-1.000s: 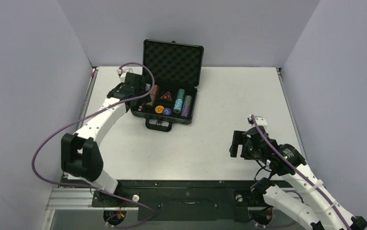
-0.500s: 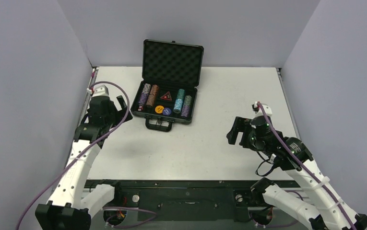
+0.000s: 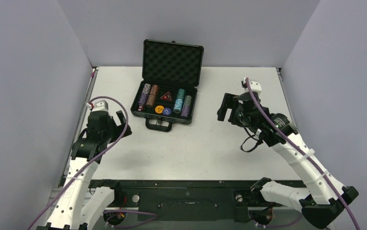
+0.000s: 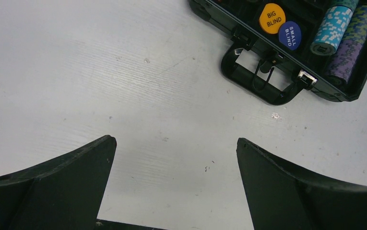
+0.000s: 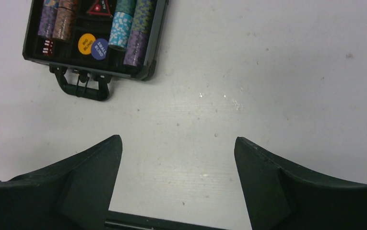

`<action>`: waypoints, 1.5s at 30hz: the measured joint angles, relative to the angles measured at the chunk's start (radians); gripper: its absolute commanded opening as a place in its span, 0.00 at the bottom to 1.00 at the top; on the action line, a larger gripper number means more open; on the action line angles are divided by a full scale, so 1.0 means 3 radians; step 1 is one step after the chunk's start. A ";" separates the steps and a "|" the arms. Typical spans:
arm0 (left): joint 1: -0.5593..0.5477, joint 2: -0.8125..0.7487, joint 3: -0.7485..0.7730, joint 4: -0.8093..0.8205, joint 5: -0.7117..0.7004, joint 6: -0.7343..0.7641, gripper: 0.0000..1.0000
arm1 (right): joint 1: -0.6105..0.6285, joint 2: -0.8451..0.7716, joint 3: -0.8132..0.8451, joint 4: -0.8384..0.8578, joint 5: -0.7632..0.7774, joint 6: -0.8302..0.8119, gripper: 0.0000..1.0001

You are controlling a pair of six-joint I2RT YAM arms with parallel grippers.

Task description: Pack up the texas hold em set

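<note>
Top view only: the black foam-lined briefcase [image 3: 172,62] stands open at the middle of the tabletop's far edge. Its lid is upright and its handle faces the near edge. Both arms show, one on either side of it.
Left wrist view only: the print is readable, "BIG BLIND" on the round yellow disc [image 4: 272,18] and "SMALL BLIND" on the round blue disc [image 4: 290,35]. A small silver latch [image 4: 305,76] sits by the black loop handle [image 4: 263,81].
Right wrist view only: the small red dice [image 5: 48,45] lie in the case's near left corner, just beside the yellow disc.
Tool, left: the left gripper [image 4: 174,143] has its fingers spread wide and empty, above bare tabletop near the left edge, apart from the case.
Tool, right: the right gripper [image 5: 177,141] is also spread and empty, over the right half, well apart from the case.
Surroundings: a scuffed white tabletop [image 3: 205,143], pale grey walls on three sides, and a purple cable [image 3: 108,99] looping off the left arm.
In the way: each wrist view's own dark fingers cover its lower corners, and the left wrist view cuts off the case's far half.
Set's look: the stacks lie on their sides, with the purple chip stack [image 3: 144,95] and the brown chip stack [image 3: 152,95] at left. The teal chip stack [image 3: 179,100] is at right. The black-red triangle [image 3: 166,96] lies between the two sides.
</note>
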 measured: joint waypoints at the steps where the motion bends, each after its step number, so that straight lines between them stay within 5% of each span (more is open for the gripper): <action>1: 0.0000 -0.0020 -0.0006 -0.0003 -0.0006 -0.0004 0.96 | 0.0000 0.0079 0.0062 0.0046 0.0009 -0.0041 0.82; 10: -0.0076 -0.0128 -0.0098 0.0031 0.0005 -0.0001 0.96 | -0.0001 0.0690 0.0552 0.0787 -0.0113 -0.0451 0.82; 18: -0.0191 -0.0085 -0.0127 0.0058 0.0047 0.0005 0.96 | -0.0061 0.1657 0.1537 0.0987 -0.0248 -0.0552 0.82; 27: -0.0342 0.0310 -0.0004 -0.0050 0.0237 0.0001 0.96 | -0.0711 0.2669 0.2333 0.1058 -0.0910 -0.0240 0.72; 37: -0.0383 0.1122 0.1069 -0.0409 0.0463 -0.0081 0.99 | -0.1115 0.3620 0.3016 0.1359 -0.1578 0.0209 0.72; 45: -0.0473 0.1843 0.2218 -0.0576 0.0568 -0.0131 1.00 | -0.1139 0.4182 0.3309 0.1723 -0.1601 0.0605 0.59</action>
